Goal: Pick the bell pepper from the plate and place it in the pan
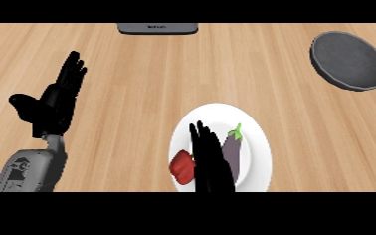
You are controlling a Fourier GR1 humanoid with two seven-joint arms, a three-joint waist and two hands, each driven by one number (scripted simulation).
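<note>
Bright, even light on the wooden counter [183, 69] (shadows barely visible), no glare, slightly soft edges.

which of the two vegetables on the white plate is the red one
The red bell pepper, at the plate's left edge, left of the right hand. The purple eggplant lies right of that hand.

Red bell pepper [181, 167] on white plate [253, 129]; grey pan [345, 59] far right.

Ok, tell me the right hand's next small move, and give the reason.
Probably shift the right hand slightly left and curl its fingers round the red bell pepper. The hand lies open over the white plate, between the pepper and the eggplant, gripping nothing. The pan waits far right.
</note>
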